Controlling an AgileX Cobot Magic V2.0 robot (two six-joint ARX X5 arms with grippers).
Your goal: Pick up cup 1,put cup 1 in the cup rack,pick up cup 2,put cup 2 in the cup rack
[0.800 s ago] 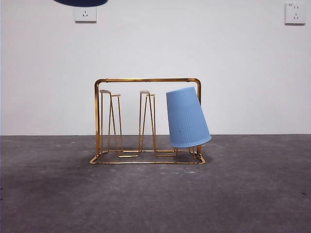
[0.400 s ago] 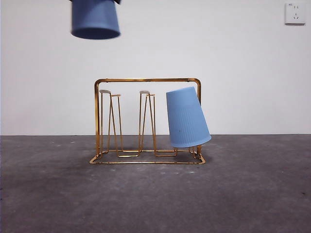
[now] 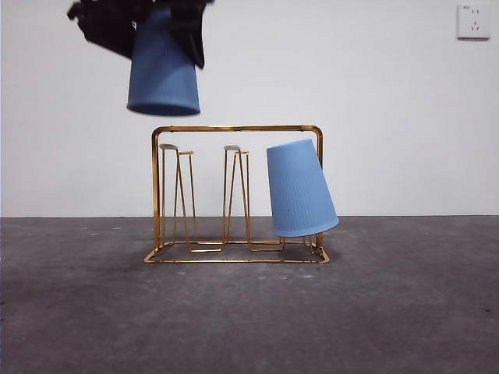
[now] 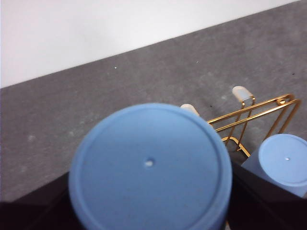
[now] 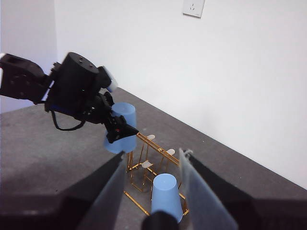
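The gold wire cup rack [image 3: 234, 128] stands on the grey table. One blue cup [image 3: 300, 191] sits upside down and tilted on its right-hand pegs. My left gripper [image 3: 165, 29] is shut on a second blue cup [image 3: 164, 74], held upside down just above the rack's left end, over the white-tipped pegs [image 3: 168, 146]. In the left wrist view this cup's base [image 4: 149, 165] fills the picture, with the rack [image 4: 249, 112] and the other cup [image 4: 283, 163] beyond. My right gripper [image 5: 152, 158] is open and empty, high above, looking down on the rack [image 5: 144, 165] and the left gripper [image 5: 115, 128].
The grey table [image 3: 249, 319] runs back to a white wall with a socket [image 3: 473, 21] at the upper right. The rack's left and middle pegs [image 3: 236, 149] are bare.
The left gripper with the blue cup has come down from the top edge and a little to the right, to just above the rack's left end. The rack and the other cup have not moved.
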